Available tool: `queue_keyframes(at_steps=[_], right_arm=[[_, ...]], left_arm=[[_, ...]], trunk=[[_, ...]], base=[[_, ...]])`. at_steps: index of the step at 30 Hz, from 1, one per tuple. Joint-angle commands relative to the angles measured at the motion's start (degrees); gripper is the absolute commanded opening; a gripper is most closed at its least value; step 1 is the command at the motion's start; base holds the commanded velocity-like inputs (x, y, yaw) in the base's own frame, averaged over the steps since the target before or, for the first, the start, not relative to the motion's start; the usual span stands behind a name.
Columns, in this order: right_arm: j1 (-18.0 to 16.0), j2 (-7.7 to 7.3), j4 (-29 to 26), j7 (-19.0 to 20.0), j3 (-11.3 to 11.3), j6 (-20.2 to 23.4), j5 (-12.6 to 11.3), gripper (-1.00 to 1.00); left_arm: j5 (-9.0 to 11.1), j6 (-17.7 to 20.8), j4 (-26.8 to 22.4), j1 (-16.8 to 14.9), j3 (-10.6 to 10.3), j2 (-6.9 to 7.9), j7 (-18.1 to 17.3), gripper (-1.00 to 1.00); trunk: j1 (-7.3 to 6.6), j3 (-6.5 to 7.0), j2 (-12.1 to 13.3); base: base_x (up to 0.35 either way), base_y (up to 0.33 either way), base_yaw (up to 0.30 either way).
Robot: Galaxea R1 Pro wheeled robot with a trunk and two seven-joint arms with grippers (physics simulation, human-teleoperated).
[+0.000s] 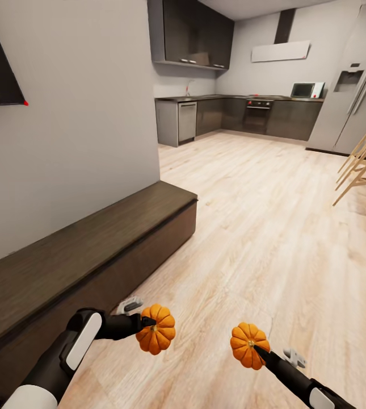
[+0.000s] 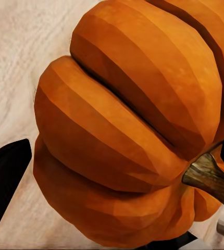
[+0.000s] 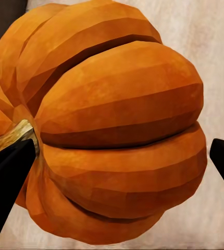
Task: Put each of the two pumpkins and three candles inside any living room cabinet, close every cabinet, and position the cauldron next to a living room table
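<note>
Pumpkins, qty 2, orange, ribbed. One [image 1: 156, 329] was pinched in left gripper [image 1: 148, 324], held above wood floor [image 1: 251, 227] just off front of long dark cabinet [image 1: 63, 267]; the stem showed beside a black finger [image 2: 5, 182]. Other pumpkin [image 1: 249, 345] was pinched in right gripper [image 1: 257, 347], well apart from the first, w/ black fingers [image 3: 8, 177] on both sides. Cabinet stood along grey wall [image 1: 80, 113], one front open at near end. Kitchen units [image 1: 234, 113] & fridge [image 1: 347, 85] at far end.
</note>
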Motion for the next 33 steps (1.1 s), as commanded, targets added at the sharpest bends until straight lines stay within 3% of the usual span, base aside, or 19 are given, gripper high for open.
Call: queue_keyframes(at_steps=[1,9,17,25,33], right_arm=[[0.0,-0.02,-0.1,-0.1,0.5,0.1,-0.7,-1.00],[0.0,-0.02,-0.1,-0.6,0.6,-0.5,-0.7,-1.00],[0.0,-0.02,-0.1,-0.6,0.6,-0.5,-0.7,-1.00],[0.0,-0.01,-0.1,-0.6,0.6,-0.5,-0.6,-1.00],[0.0,0.06,-0.2,-0.6,0.6,-0.5,-0.6,-1.00]], left_arm=[[-0.3,0.1,0.0,0.0,-0.1,0.03,-0.5,-1.00],[-0.5,0.0,-0.1,0.0,-0.4,-0.02,0.1,-1.00],[-0.6,0.0,-0.1,0.0,-0.7,-0.05,2.4,-1.00],[-0.6,-0.1,-0.1,0.0,-0.7,-0.06,2.5,-1.00],[-0.6,0.0,-0.1,0.0,-0.7,-0.06,2.5,-1.00]], trunk=[[-0.05,-0.04,0.0],[-0.05,-0.04,0.0],[-0.05,-0.04,0.0],[-0.05,-0.33,0.0],[-0.05,-1.03,0.0]], base=[[-0.329,0.000,0.000],[-0.328,-0.016,0.000],[-0.253,-0.195,0.000],[-0.066,-0.270,0.000],[-0.079,-0.036,0.000]])
